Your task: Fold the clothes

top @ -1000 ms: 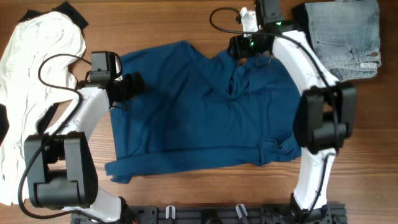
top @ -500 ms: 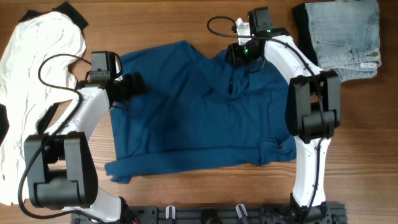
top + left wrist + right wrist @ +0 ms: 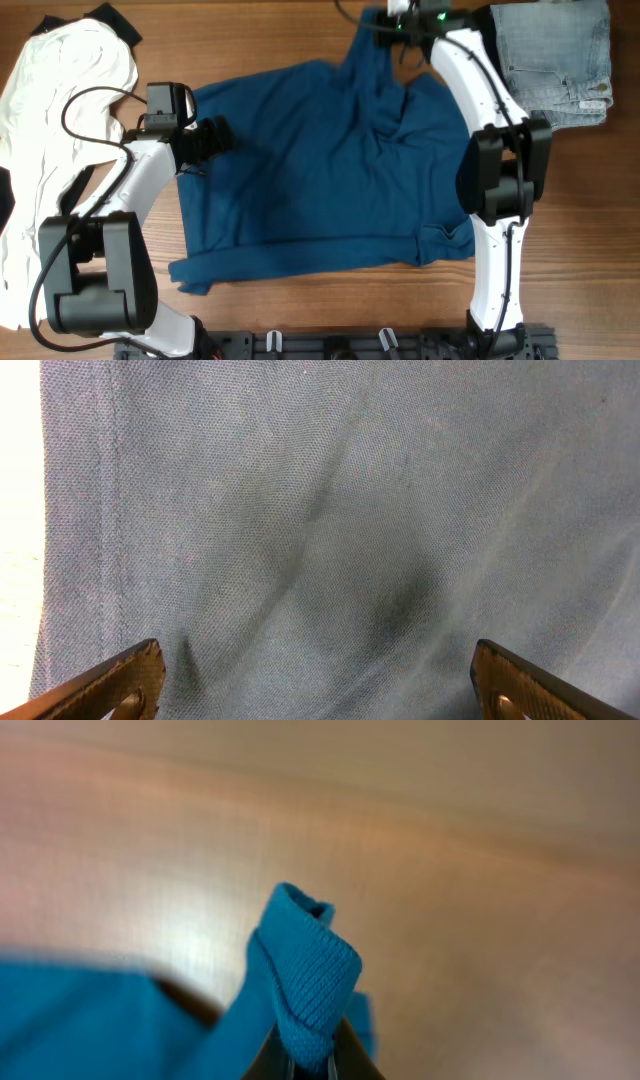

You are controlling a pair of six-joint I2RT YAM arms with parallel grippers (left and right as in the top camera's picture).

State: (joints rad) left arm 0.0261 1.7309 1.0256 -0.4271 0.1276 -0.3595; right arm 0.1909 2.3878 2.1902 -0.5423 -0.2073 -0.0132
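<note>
Your right gripper (image 3: pixel 308 1062) is clamped tight on a rolled fold of the blue shirt (image 3: pixel 320 170), with the cloth pinched between its fingers above the wooden table (image 3: pixel 260 30). From overhead, that gripper sits at the table's far edge. The shirt's far side is drawn into a peak toward it, just beside the folded jeans (image 3: pixel 555 60).

Your left gripper (image 3: pixel 216 137) is at the shirt's left edge. Its fingers (image 3: pixel 120 680) are spread wide with only flat blue cloth between them, gripping nothing. You cannot tell whether the tips touch the fabric.

The rest of the shirt lies spread across the middle of the table, bunched at its near right corner. A white garment (image 3: pixel 60 90) lies heaped to the left.
</note>
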